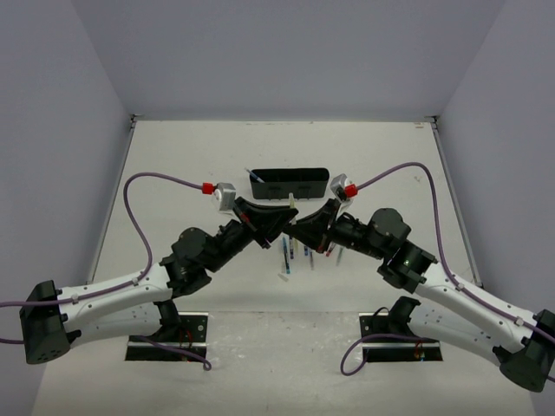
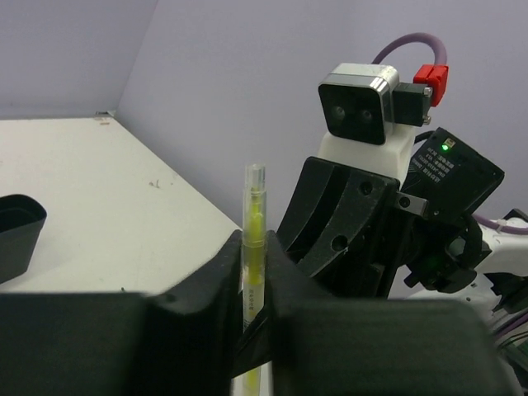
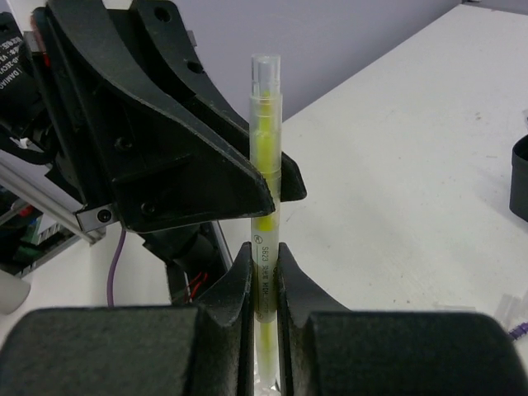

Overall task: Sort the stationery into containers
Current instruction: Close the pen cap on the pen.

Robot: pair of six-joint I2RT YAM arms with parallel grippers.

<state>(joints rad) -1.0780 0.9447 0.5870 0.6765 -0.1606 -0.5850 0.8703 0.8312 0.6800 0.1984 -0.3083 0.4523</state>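
A yellow-green pen point(image 1: 292, 204) with a clear barrel stands upright above the table's middle, between both arms. My left gripper point(image 2: 254, 247) is slightly open around the pen point(image 2: 254, 206), whose cap end sticks up past the fingertips. My right gripper point(image 3: 264, 257) is shut on the same pen point(image 3: 266, 124) lower down the barrel. The left gripper's fingers point(image 3: 181, 157) stand slightly open just above it. The long black tray point(image 1: 290, 185) sits behind the grippers with a blue pen point(image 1: 254, 175) poking out of its left end. Several more pens point(image 1: 287, 251) lie on the table beneath the grippers.
The right arm's wrist camera and red connector point(image 2: 429, 78) face the left wrist view at close range. Purple cables point(image 1: 139, 217) loop off both arms. Black base plates point(image 1: 169, 347) sit at the near edge. White walls bound the table on three sides.
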